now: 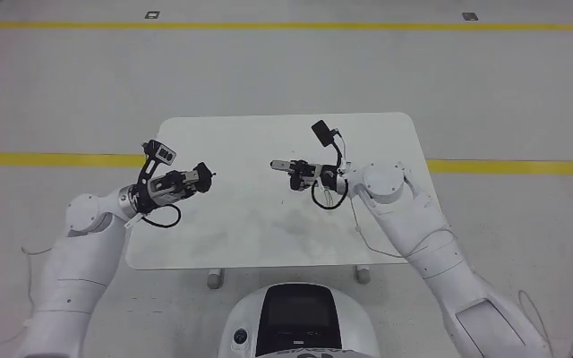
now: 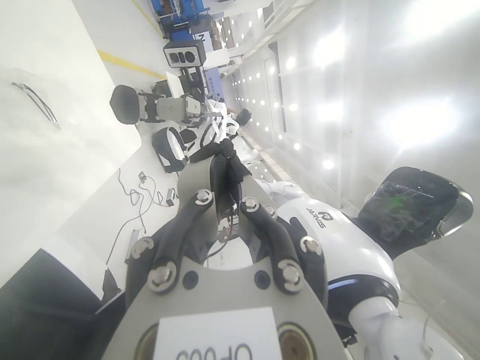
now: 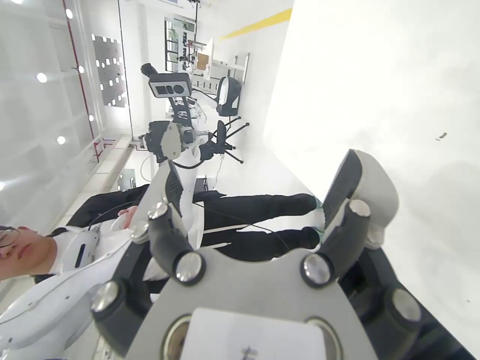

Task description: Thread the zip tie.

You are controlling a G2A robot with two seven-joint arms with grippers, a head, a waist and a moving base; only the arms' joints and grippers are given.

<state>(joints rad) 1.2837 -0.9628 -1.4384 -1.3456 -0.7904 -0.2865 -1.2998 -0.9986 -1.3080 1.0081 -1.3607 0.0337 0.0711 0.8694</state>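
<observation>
Over the left part of the white table (image 1: 269, 237) hangs the left gripper (image 1: 204, 175). Its fingers are pressed close together. They pinch a bulky black thing. The black thing sticks out past the fingertips, up in the air and off the table.

Across from it, over the middle of the table, hangs the right gripper (image 1: 279, 165). Its fingers (image 3: 352, 174) are spread wide apart and hold nothing. The two grippers point at each other, with bare table top between them.

Some thin black strips (image 2: 35, 101) lie flat on the table, well apart from the left gripper. I cannot tell what they are. A tiny dark speck (image 3: 441, 136) lies on the table top too.

The table has round corners. The left arm comes in over the left edge, and the right arm comes in over the near right corner. Both grippers have open table on their near and far sides. A yellow line (image 1: 72, 159) runs along the floor to the left and right of the table.
</observation>
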